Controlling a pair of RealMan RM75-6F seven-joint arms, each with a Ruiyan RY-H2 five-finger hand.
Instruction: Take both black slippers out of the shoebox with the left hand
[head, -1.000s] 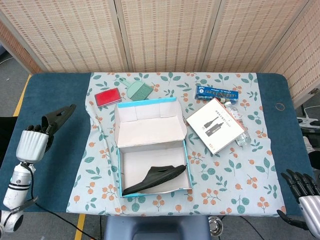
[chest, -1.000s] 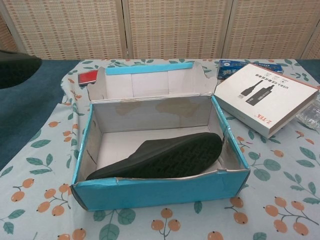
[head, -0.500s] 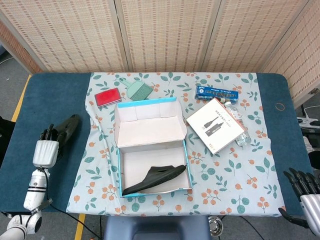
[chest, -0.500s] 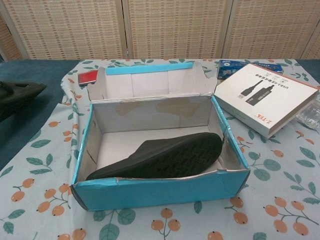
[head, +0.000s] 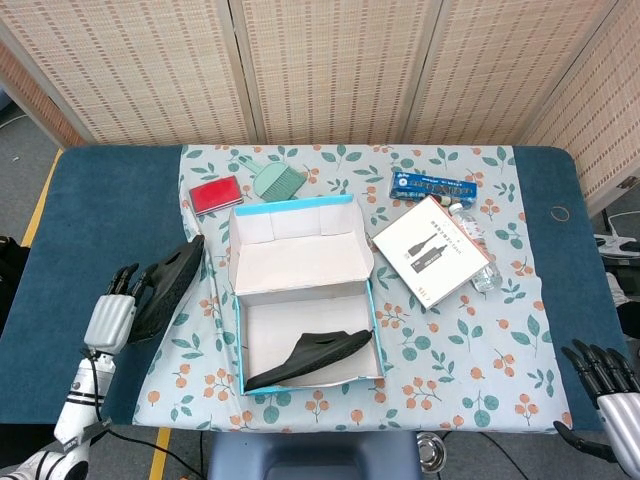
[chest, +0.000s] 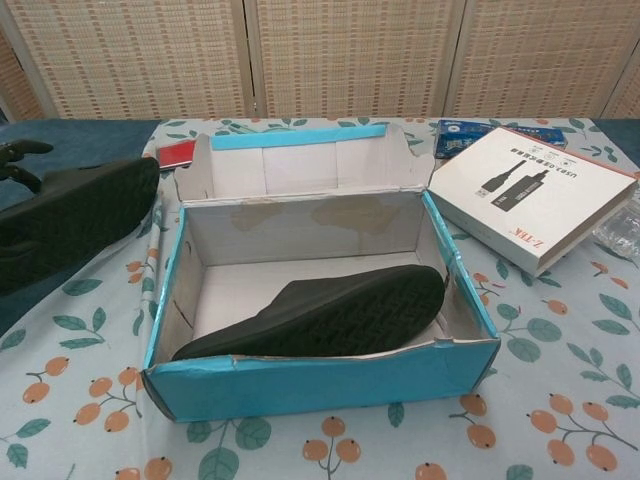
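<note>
One slipper out, at the left hand, whose fingers are spread open, by the left edge of the tablecloth at nine o'clock of the shoebox. Second slipper lying inside along the near wall, long axis running from eight to two o'clock, off at three o'clock from the left hand. Matte black rubbery foam, smooth rounded toe; cardboard box, blue rim, flap propped at twelve. Right hand idle at five o'clock, fingers spread, holding nothing, well apart.
</note>
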